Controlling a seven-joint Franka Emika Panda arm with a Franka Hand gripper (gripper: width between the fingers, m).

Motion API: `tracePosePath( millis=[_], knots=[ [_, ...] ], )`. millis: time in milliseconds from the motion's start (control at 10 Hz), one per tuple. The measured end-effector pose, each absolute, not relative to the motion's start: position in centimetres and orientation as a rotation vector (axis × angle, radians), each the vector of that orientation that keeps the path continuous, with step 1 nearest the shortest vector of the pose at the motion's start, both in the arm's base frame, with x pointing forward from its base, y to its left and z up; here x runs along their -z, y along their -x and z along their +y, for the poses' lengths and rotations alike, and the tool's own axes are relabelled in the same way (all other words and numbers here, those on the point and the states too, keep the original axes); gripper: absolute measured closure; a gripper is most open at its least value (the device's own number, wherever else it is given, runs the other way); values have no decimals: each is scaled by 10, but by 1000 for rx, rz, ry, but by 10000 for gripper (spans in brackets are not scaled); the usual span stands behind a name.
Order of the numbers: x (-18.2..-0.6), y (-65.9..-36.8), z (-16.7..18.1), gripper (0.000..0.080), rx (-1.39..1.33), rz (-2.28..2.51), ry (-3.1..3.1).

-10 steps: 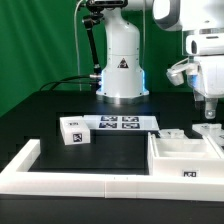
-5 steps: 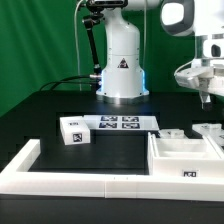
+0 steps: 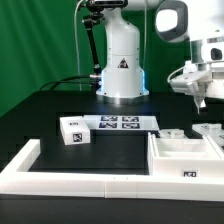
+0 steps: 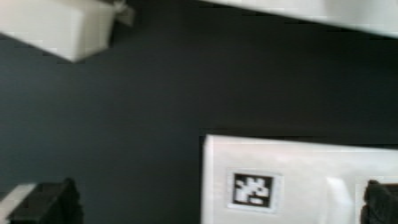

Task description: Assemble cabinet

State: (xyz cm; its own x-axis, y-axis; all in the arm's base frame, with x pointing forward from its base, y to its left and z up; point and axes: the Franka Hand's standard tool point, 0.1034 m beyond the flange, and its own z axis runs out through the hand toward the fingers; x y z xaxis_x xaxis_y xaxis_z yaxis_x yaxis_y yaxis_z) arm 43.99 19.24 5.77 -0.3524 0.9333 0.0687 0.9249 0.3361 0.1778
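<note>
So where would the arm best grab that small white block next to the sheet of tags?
Probably from straight above, closing on two opposite upright sides of the small white block. It lies flat on the table, its top uncovered, and its faces look flat and parallel.

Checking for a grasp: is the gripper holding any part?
No: in the wrist view the gripper has its fingers wide apart with nothing between them, only the table and a tagged panel beyond.
</note>
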Motion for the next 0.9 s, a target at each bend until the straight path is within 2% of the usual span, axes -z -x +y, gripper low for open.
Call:
tracePosePath(
  millis=[300, 600, 900],
  knots=[
    [-30, -410, 203, 2, -380, 2571, -1760],
    [-28, -410, 201, 2, -366, 2570, -1771],
    [-26, -398, 217, 2, -360, 2585, -1774]
  ],
)
